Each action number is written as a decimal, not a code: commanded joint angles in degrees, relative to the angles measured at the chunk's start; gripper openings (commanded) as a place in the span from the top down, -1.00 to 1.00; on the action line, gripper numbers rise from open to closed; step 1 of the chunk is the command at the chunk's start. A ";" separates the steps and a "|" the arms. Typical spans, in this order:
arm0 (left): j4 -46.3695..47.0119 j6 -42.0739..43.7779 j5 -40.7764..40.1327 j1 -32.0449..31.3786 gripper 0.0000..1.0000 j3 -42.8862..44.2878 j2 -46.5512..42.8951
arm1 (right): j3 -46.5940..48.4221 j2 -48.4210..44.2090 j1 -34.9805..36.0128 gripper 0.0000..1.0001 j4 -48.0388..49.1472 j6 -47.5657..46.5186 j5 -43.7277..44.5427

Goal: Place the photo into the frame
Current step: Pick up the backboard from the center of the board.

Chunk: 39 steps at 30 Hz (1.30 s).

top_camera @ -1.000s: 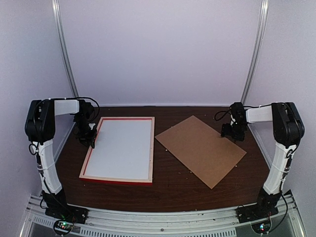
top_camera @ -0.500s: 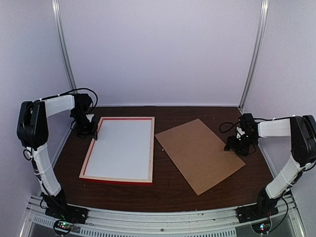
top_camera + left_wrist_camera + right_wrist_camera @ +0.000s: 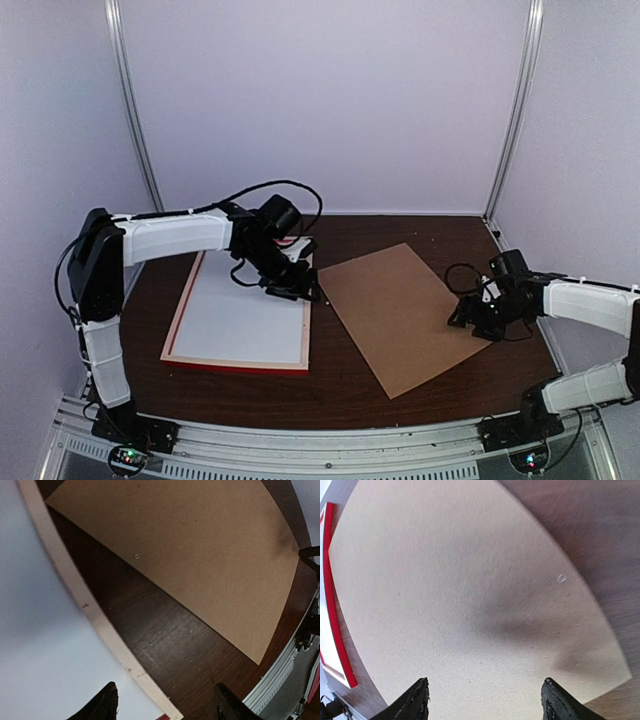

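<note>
The frame [image 3: 184,310] lies flat at the table's left, pale wood back up, red outer edges showing. A plain white sheet [image 3: 245,310] fills it; the photo's printed side shows in no view. My left gripper [image 3: 300,285] is open and empty, low over the frame's right rail [image 3: 95,615], with one finger [image 3: 106,704] over the white sheet [image 3: 35,645] and the other over bare table. My right gripper [image 3: 470,318] is open and empty over the right part of the brown backing board [image 3: 400,310], which fills the right wrist view [image 3: 470,580] between my fingertips [image 3: 487,702].
The backing board lies tilted right of the frame, a strip of dark table [image 3: 165,630] between them. The frame's red edge [image 3: 332,605] shows left in the right wrist view. A metal rail [image 3: 320,445] runs along the near edge. Purple walls enclose the table.
My left arm swung from the frame's far left corner across to its right rail. My right gripper moved nearer along the board's right side, and the board shifted slightly.
</note>
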 commanded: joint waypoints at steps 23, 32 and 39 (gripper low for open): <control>18.35 -24.97 1.52 -10.85 -0.32 6.50 18.45 | 22.59 25.47 -4.82 -0.62 -3.92 -15.08 4.53; 22.20 -27.88 1.73 -11.21 -0.30 5.63 19.86 | 19.84 27.00 -6.52 -0.56 -2.07 -15.22 -2.94; 22.82 -27.46 1.66 -11.18 -0.29 6.28 20.42 | 13.24 20.98 -6.50 -0.46 1.11 -12.89 -11.63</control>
